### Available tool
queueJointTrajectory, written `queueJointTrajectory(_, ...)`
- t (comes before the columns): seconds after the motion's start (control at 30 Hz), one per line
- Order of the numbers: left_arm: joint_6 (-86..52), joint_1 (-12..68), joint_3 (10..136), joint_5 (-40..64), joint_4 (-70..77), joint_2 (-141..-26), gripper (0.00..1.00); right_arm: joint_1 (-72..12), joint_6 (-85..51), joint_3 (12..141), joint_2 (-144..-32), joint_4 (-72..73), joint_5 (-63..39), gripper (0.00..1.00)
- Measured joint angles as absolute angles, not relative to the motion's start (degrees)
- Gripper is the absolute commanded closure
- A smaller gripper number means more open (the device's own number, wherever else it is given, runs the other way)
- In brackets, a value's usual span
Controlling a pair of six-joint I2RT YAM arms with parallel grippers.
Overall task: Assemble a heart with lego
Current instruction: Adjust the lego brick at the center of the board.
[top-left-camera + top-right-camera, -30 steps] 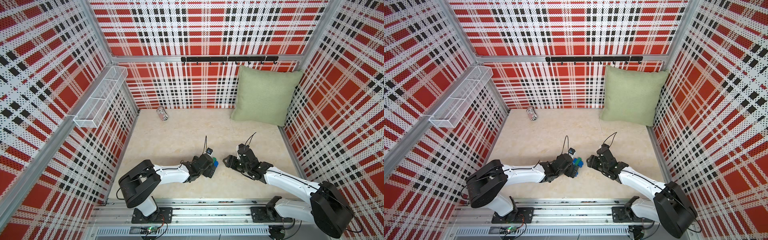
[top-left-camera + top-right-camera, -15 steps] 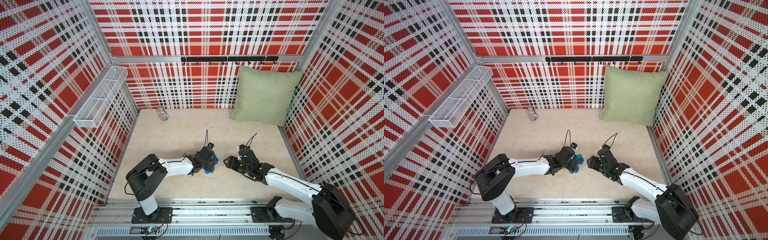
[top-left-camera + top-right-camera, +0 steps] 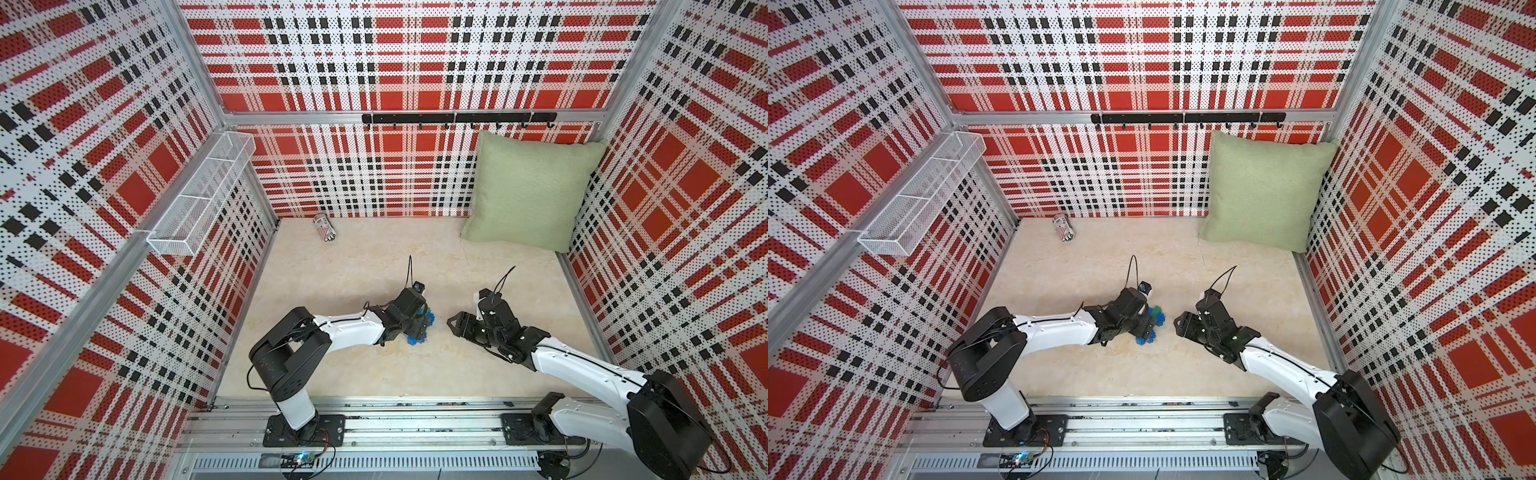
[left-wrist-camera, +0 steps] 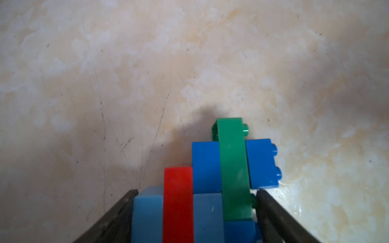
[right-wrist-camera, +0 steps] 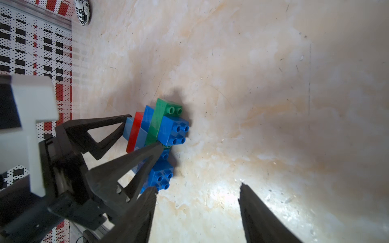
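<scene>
The heart [image 3: 429, 320] [image 3: 1158, 316] is a cluster of joined lego, blue bricks with a red and a green strip. It stands on edge low at the table, studs turned sideways toward my right arm. My left gripper [image 3: 417, 325] [image 3: 1140, 325] is shut on it. In the left wrist view the gripper [image 4: 196, 192] presses both sides of the heart [image 4: 206, 164]. In the right wrist view the left gripper [image 5: 145, 130] clamps the heart [image 5: 172, 128]. My right gripper [image 3: 457, 328] [image 3: 1181, 326] [image 5: 198, 187] is open and empty, a short way to the right of the heart.
A striped can [image 3: 325, 226] [image 3: 1064, 226] [image 5: 83, 11] lies by the back wall. A green pillow [image 3: 528, 191] leans in the back right corner. A white wire basket [image 3: 199, 199] hangs on the left wall, and a black hook rail [image 3: 457, 118] on the back wall.
My left gripper has closed on the brick cluster, and the left arm has swung a little to the right and away from the base. The right arm has barely moved.
</scene>
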State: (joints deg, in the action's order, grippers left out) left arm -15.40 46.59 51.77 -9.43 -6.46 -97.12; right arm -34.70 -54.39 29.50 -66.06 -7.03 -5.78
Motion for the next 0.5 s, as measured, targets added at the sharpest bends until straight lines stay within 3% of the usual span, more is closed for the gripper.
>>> queueJointTrajectory(0.23,-21.3,38.9,48.6,-0.8,-0.9,-88.2,0.42,-34.7,-51.5,29.5,-62.9,-6.4,-8.0,0.31)
queueJointTrajectory(0.5,-37.3,28.6,40.0,17.6,16.4,-83.4,0.42,-34.7,-47.4,29.5,-53.2,0.7,-12.4,0.20)
